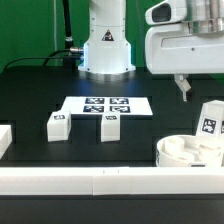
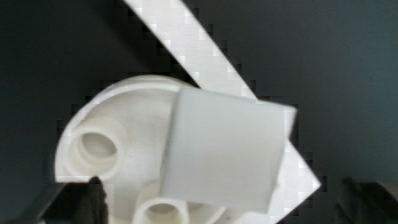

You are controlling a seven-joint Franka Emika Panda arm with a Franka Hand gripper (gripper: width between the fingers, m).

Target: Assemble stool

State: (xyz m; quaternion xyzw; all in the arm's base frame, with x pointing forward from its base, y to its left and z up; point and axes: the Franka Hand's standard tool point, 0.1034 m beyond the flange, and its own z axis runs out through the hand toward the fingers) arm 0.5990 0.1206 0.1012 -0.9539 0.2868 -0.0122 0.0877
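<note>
standing leg (image 1: 208, 124): runs to the exterior view's right edge; tag too small to read; blurred in the wrist view.
seat (image 1: 178, 150): near side hidden behind the front rail (image 1: 100, 182); partly covered by the standing leg in the wrist view.
hand (image 1: 183, 92): only one finger distinct from outside; fingers (image 2: 79, 200) dark, cut by the wrist picture's edge.
block (image 1: 3, 140) at the exterior view's left: mostly out of frame.
</note>
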